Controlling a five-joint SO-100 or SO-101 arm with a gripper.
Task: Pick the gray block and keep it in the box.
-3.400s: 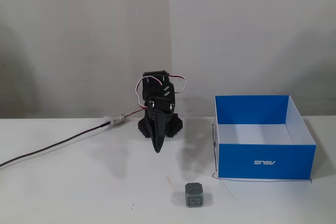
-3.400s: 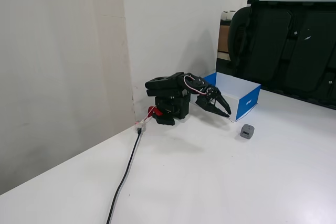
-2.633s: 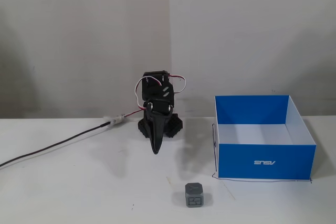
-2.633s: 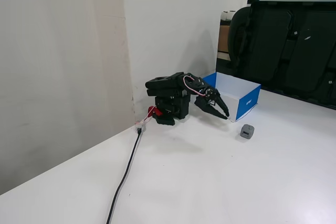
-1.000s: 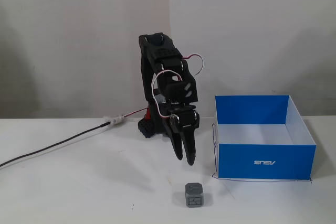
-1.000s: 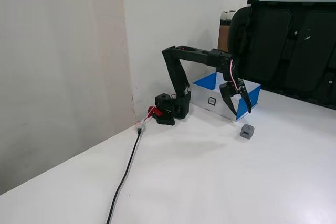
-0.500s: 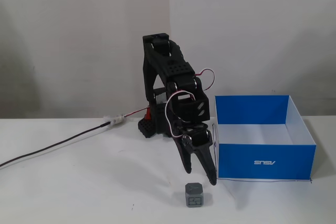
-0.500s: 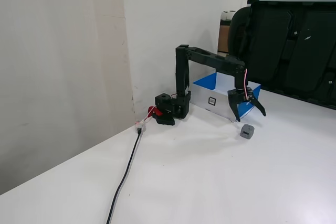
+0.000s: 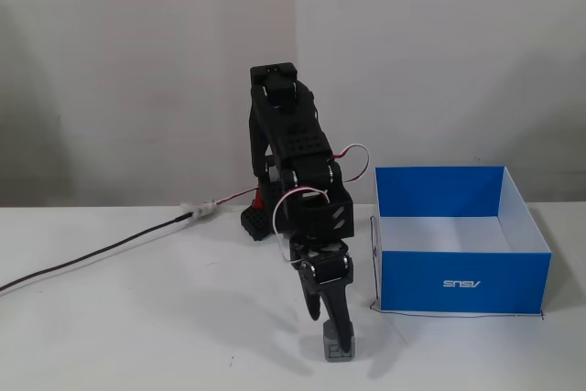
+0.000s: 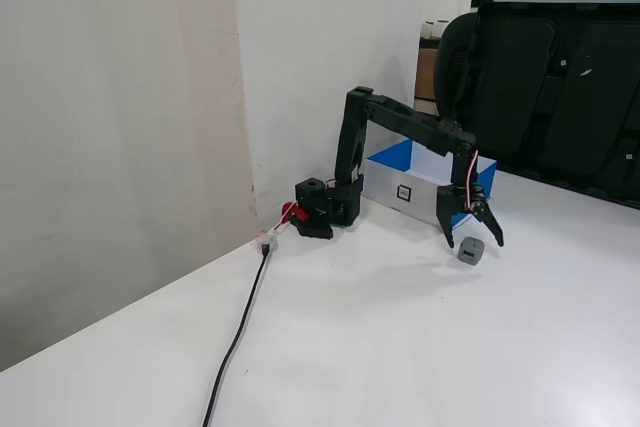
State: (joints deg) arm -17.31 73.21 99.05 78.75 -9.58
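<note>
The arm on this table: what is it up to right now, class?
A small black arm reaches out and down over the gray block on the white table. Its gripper is open, with the fingers either side of the block, which sits on the table, not yet lifted. The blue box stands open and empty beside it, waiting for the block.
</note>
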